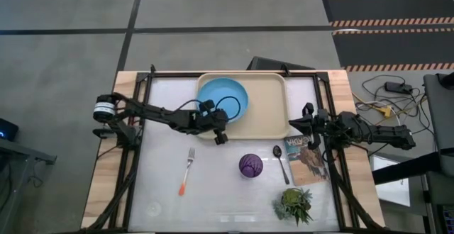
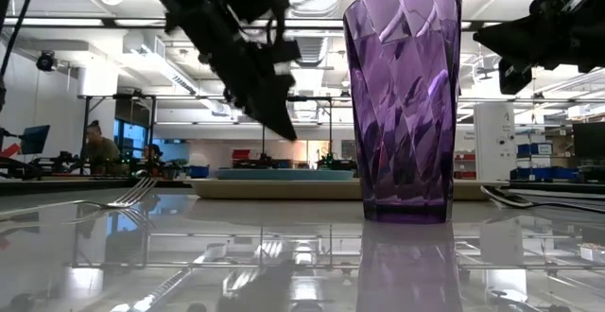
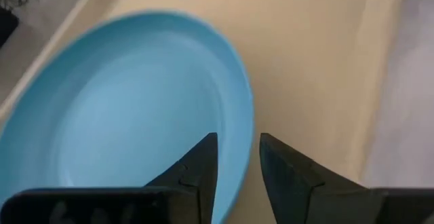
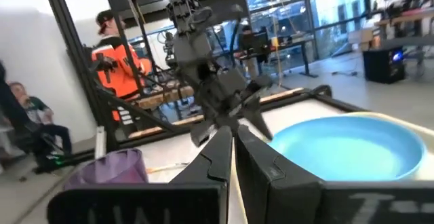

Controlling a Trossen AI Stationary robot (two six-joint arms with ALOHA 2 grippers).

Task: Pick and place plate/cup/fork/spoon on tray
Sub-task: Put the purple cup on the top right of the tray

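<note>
The light-blue plate [image 1: 222, 99] lies level in the left part of the cream tray [image 1: 268, 110]. My left gripper [image 1: 220, 136] hovers open over the plate's near rim. In the left wrist view [image 3: 239, 156] one finger stands over the plate [image 3: 135, 122] and one over the tray [image 3: 312, 61]; the low view shows it clear above the plate [image 2: 284, 173]. My right gripper [image 1: 303, 126] is shut and empty, raised by the tray's right edge. The purple cup [image 1: 250, 165], the dark spoon [image 1: 280, 162] and the orange-handled fork [image 1: 186, 171] rest on the table nearer the front.
A picture-covered book [image 1: 306, 159] lies under my right gripper, right of the spoon. A small green potted plant [image 1: 294, 204] stands at the near right. People sit in the room beyond the table [image 4: 108, 54].
</note>
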